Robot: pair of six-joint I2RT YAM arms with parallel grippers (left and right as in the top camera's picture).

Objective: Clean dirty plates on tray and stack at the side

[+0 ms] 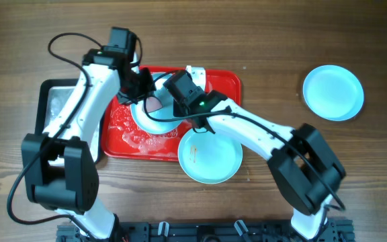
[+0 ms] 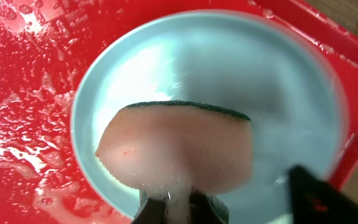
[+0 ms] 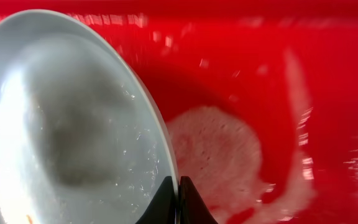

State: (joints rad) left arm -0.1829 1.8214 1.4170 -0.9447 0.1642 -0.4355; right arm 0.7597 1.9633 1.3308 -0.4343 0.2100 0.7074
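Observation:
On the red tray [image 1: 224, 84] a pale blue plate [image 1: 154, 121] is tilted up, and my right gripper [image 1: 171, 102] is shut on its rim. In the right wrist view the jaws [image 3: 178, 190] pinch the plate's edge [image 3: 55, 112] above the wet tray [image 3: 291, 68]. My left gripper [image 1: 142, 91] is shut on a pink sponge with a green scrub side [image 2: 179, 146], held just above that plate's face [image 2: 241, 68]. A second plate [image 1: 210, 156] with small smears lies over the tray's front right corner. A third plate [image 1: 333, 92] rests on the table at the far right.
A silver metal tray with a black rim [image 1: 49, 101] lies left of the red tray, partly under my left arm. Foam and water cover the red tray's floor [image 2: 23, 93], with a foamy patch [image 3: 216, 149] beside the held plate.

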